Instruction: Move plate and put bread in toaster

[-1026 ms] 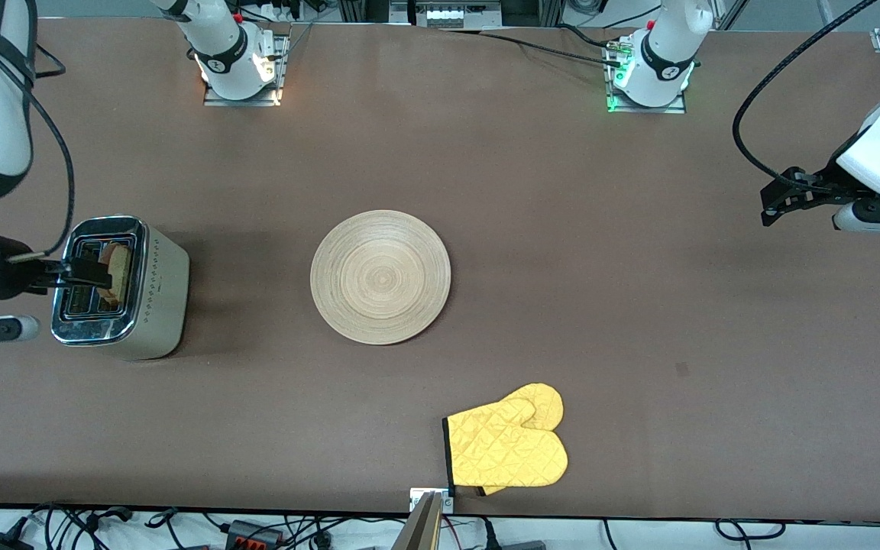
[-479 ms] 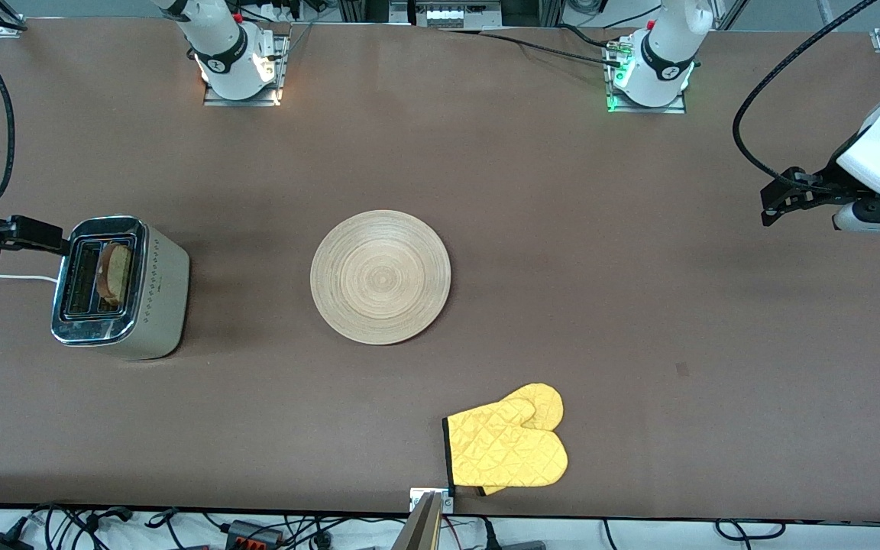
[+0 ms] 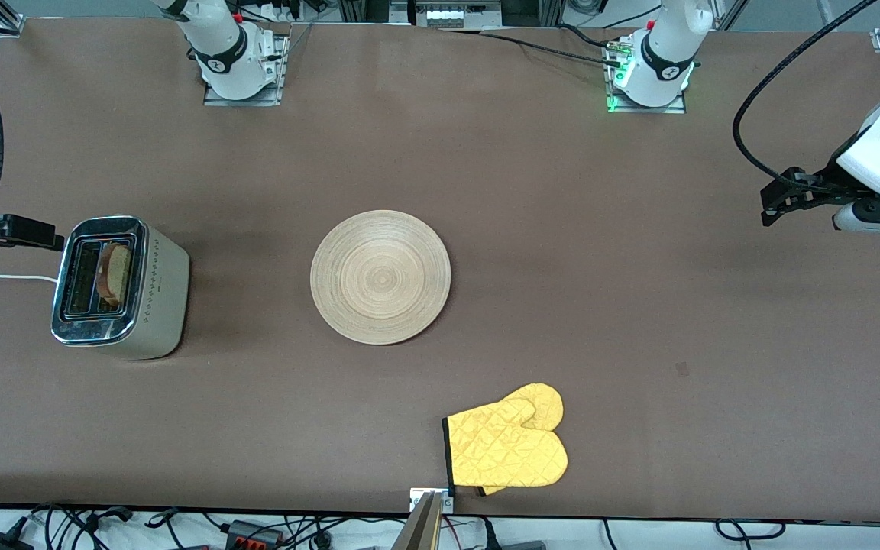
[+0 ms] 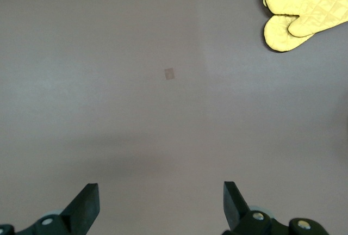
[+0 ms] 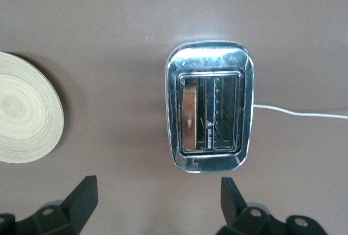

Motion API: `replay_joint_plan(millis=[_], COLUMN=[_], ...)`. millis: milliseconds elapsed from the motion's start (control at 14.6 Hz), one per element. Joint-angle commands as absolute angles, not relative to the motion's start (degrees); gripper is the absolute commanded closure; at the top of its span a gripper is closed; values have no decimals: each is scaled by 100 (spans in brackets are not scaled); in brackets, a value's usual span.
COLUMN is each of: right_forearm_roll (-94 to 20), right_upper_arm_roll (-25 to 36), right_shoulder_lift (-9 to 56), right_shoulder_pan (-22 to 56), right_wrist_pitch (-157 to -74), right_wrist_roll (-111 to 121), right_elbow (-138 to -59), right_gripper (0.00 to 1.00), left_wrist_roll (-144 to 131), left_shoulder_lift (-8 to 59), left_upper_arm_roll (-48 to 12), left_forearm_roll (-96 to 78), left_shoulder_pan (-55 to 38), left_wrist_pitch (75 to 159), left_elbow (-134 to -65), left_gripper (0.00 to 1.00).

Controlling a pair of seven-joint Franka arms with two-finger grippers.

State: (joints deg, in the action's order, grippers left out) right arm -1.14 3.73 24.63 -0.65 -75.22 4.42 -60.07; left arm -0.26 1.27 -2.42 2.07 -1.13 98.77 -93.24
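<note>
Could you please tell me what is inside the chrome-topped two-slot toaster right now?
One pale brown bread slice stands in the chrome-topped toaster slot nearer the round wooden plate; its lower part is hidden. The other slot looks empty.

Your right tool [image 3: 46, 233] has pulled off the toaster [image 3: 121, 286], out toward the toaster's nine o'clock by the surface edge, jaws apart and empty. The bread [image 3: 113, 271] it was over now stands uncovered in the slot.

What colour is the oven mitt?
Yellow, quilted, with a dark cuff edge; the oven mitt shows best in the front view.
</note>
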Motion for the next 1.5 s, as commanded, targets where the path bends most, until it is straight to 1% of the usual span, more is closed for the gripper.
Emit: replay_joint_plan(millis=[0, 137, 410, 547, 684, 752, 1436], right_forearm_roll=[-211, -176, -141, 191, 369, 369, 360], right_upper_arm_roll=[325, 316, 325, 325, 308, 299, 316], right_shoulder_lift=[1138, 486, -201, -141, 165, 219, 272], right_shoulder_pan=[-220, -272, -343, -351, -308, -308, -352], right_wrist_pitch=[-8477, -8971, -9299, -9325, -9255, -9246, -9264], right_wrist_roll=[360, 378, 378, 369, 378, 378, 422], right_elbow=[-7956, -8917, -9728, -9703, -9406, -9352, -9308], right_gripper=[0, 0, 0, 0, 0, 0, 0], left_wrist_roll=[-9, -9, -9, -9, -9, -17, -9], left_shoulder_lift=[211, 202, 202, 202, 202, 211, 211], left_upper_arm_roll=[-229, -229, -229, -229, -229, -229, -229], left_forearm_roll=[149, 141, 149, 141, 149, 149, 132], left_shoulder_pan=[-132, -132, -132, -132, -132, -132, -132], left_wrist_pitch=[9782, 9782, 9782, 9782, 9782, 9782, 9791], left_elbow=[-9158, -9158, -9158, -9158, -9158, -9158, -9149], left_gripper=[0, 0, 0, 0, 0, 0, 0])
